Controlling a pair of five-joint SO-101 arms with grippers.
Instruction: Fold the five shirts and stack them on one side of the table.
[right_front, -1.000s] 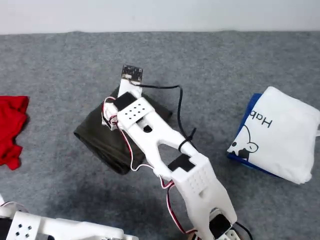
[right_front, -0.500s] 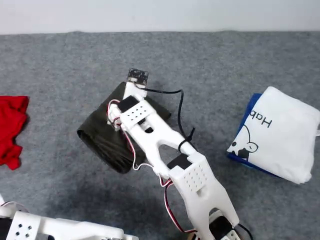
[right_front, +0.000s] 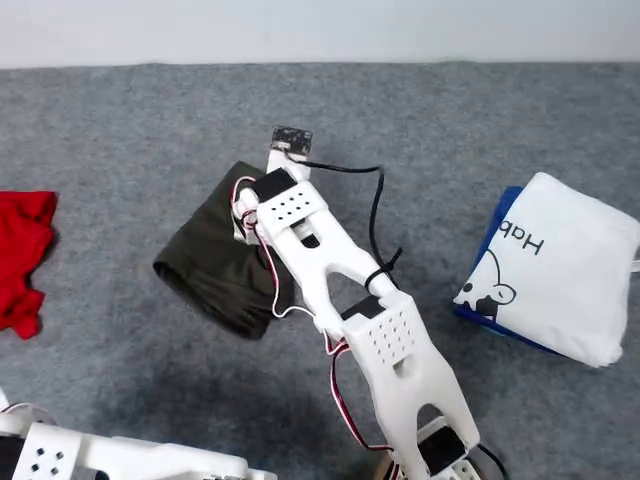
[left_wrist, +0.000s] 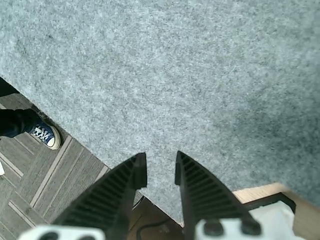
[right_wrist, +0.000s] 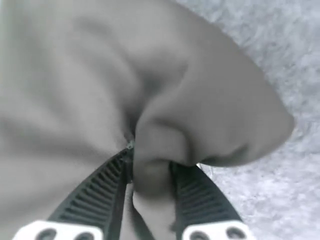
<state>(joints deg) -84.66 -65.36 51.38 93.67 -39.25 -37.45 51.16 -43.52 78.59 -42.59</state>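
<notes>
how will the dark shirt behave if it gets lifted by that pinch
Probably floppy: the dark shirt bunches into a soft fold where the jaws pinch it. Lifted, the rest would likely sag open. It may drag on the fuzzy grey mat.

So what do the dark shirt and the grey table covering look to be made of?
The dark shirt: soft, matte woven or knit cloth, possibly cotton; it bunches into rounded folds without sheen. The table covering: a felt-like grey mat, judging by its fuzzy, mottled fibres.
</notes>
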